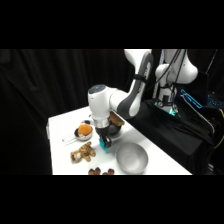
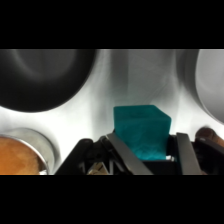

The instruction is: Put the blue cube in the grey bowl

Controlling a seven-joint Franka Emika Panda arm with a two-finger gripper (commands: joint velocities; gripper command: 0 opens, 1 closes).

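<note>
1. At the frame's centre, above the white bench [image 1: 62,122], the one pincer [image 1: 104,143] pinches the one blue cube [image 1: 105,144] between its two fingers [image 2: 186,152].
2. One grey bowl [image 1: 132,158] sits just lower right of the cube.
3. One black bowl [image 1: 118,127] lies behind the arm.
4. One orange toy [image 1: 83,130] rests at left.

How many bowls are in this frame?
2. The grey bowl sits at the table's near edge, right of the claw; a black bowl is behind the claw, partly hidden. Others may be hidden.
</note>
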